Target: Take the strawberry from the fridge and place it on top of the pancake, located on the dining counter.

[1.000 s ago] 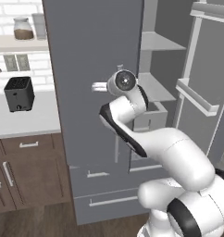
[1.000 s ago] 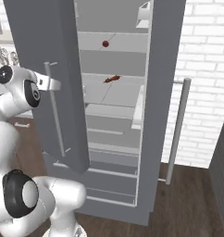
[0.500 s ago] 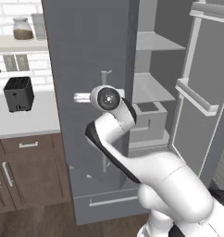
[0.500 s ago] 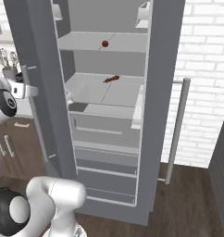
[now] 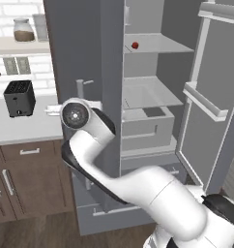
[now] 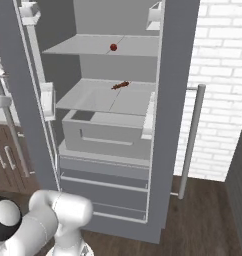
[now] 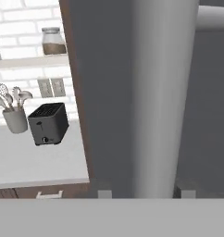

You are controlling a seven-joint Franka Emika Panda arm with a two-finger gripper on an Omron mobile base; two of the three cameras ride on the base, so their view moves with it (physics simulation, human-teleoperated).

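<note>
The grey fridge stands with both upper doors swung open. On its upper shelf lies the tiny red strawberry, also seen from the other side. My gripper is at the left door's silver bar handle, far left of the strawberry and lower. In the hand view the handle runs up between my fingertips. The gripper is open around it, with a gap on the left side. The pancake and the dining counter are out of view.
An elongated reddish-brown food item lies on the lower shelf above a pale drawer. Left of the fridge a white counter carries a black toaster, a utensil holder and a jar on a shelf above.
The left fridge door has swung further open, and my hand has moved left with its handle. More of the shelves and the strawberry now show.
</note>
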